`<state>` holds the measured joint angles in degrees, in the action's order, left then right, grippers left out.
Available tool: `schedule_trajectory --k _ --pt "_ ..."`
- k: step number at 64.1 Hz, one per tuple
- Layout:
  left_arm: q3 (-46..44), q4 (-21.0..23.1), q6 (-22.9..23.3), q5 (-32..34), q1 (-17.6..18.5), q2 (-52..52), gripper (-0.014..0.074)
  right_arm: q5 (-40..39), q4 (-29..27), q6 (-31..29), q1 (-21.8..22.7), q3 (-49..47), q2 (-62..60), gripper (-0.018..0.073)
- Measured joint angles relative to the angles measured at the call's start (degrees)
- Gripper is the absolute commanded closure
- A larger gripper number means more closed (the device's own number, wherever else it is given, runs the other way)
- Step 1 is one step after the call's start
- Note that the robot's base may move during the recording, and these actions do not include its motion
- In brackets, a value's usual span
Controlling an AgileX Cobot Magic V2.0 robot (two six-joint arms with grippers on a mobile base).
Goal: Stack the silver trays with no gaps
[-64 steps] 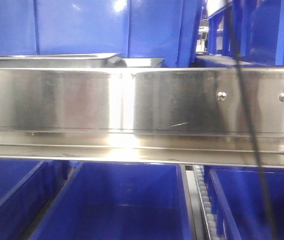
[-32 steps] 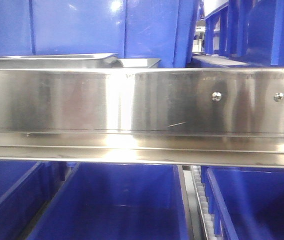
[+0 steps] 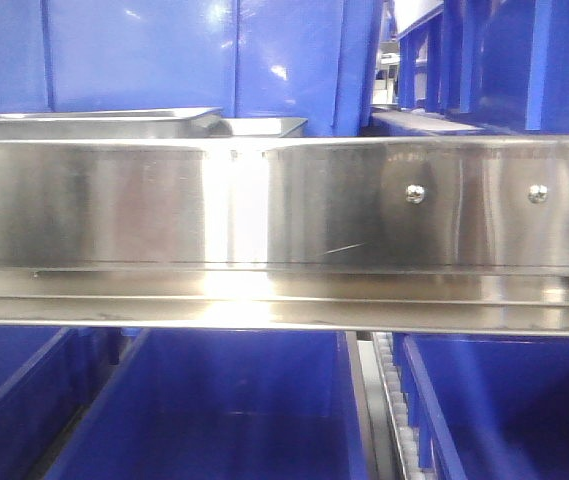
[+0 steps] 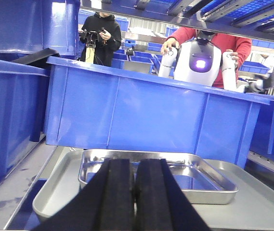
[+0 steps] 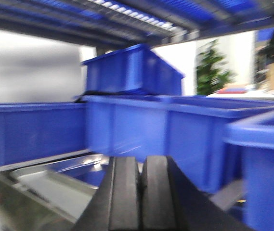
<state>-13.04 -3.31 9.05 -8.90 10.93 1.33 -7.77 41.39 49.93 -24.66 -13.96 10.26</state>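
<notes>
Trays still skewed, both claws closed and empty

Left claw (image 4: 135,192) faced the smaller silver tray (image 4: 158,175) resting skewed in the larger tray (image 4: 62,190); right claw (image 5: 140,192) mainly the blue bins. Squaring rims first should close gaps.

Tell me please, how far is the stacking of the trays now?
One silver tray already lies inside the larger tray, though skewed, not flush. Nothing is in hand: left pincer and right pincer are both shut and empty. Squaring the trays remains.

We see right gripper (image 5: 140,192) pads pressed together, blurry silver tray (image 5: 55,185) lower left, blue bins (image 5: 185,134) behind.
</notes>
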Motion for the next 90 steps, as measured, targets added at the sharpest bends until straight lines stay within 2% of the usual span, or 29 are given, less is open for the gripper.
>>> schedule_trajectory --k 9,16,27,45,71,86,90 --pt "0.0 0.0 0.0 0.0 0.0 0.0 0.0602 0.5 0.0 0.0 7.3 3.3 -4.8 0.0643" --pt "0.0 0.0 0.0 0.0 0.0 0.0 0.0602 3.9 0.0 0.0 12.1 4.7 -6.1 0.0643" --pt "0.0 0.0 0.0 0.0 0.0 0.0 0.0602 10.8 0.1 0.0 16.2 5.2 -6.2 0.0643" --pt "0.0 0.0 0.0 0.0 0.0 0.0 0.0602 15.5 4.0 0.0 18.2 5.4 -8.9 0.0643" --pt "0.0 0.0 0.0 0.1 0.0 0.0 0.0602 16.8 4.2 0.1 18.5 8.9 -10.1 0.0643" --pt "0.0 0.0 0.0 0.1 0.0 0.0 0.0602 16.3 4.0 0.0 18.5 9.6 -10.1 0.0643" --pt "0.0 0.0 0.0 0.1 0.0 0.0 0.0602 16.1 0.4 -3.4 18.5 10.0 -10.1 0.0643"
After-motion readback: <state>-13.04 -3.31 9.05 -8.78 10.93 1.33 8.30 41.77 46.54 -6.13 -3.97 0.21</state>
